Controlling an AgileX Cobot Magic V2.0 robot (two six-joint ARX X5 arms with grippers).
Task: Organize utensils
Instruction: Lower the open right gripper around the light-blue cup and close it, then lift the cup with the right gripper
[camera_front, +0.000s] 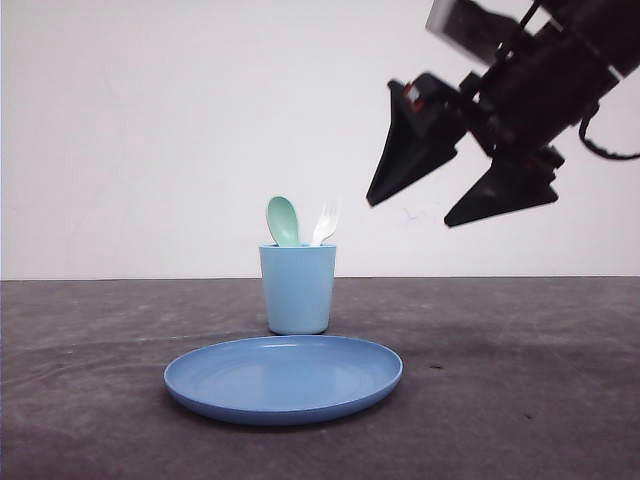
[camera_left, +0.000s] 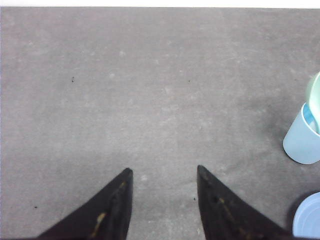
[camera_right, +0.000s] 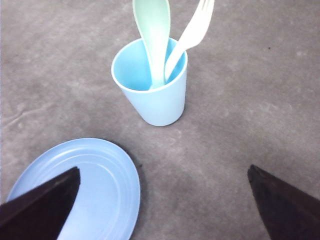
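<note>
Front view: the spoon (camera_front: 282, 221) and the fork (camera_front: 324, 224) stand handle-down in the cup (camera_front: 297, 290), heads above its rim, spoon on the left. The plate (camera_front: 283, 379) lies on the table (camera_front: 520, 400) just in front of the cup. The right gripper (camera_front: 462, 202) hangs in the air, jaws spread, empty. The left gripper (camera_left: 164, 172) hovers over bare table, jaws apart, empty.

Right gripper (camera_front: 455, 208) raised, tilted down, jaws spread wide; left gripper (camera_left: 164, 172) higher, parted, holding nothing
</note>
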